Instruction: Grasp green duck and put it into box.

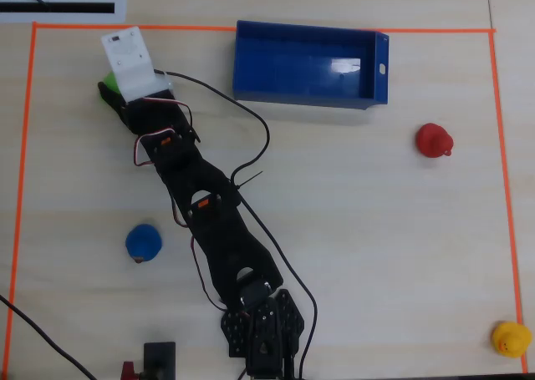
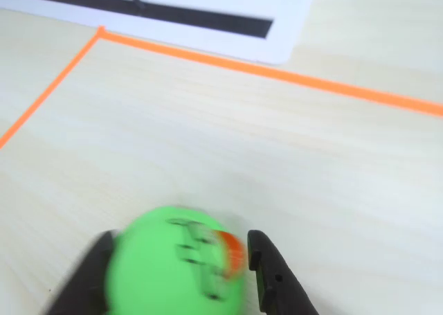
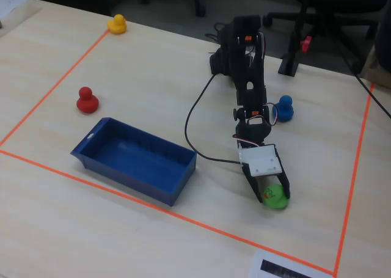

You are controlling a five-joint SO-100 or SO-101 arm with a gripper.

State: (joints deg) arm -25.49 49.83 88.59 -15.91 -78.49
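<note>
The pincer (image 2: 181, 273) is closed partway around the green duck (image 2: 176, 266), a finger (image 2: 273, 277) on each side, low over the tabletop (image 2: 228, 142).

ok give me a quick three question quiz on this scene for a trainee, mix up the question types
1. True or false: the green duck sits between the fingers of the gripper in the wrist view.
2. Multiple choice: in the overhead view, which duck lies nearest the box? A) blue duck B) red duck C) yellow duck
3. Fill in: the box holds ____ ducks.

Key
1. True; a dark finger shows on each side of it, though whether they press on it cannot be told.
2. B
3. No; its blue floor is bare in the overhead and fixed views.
</note>
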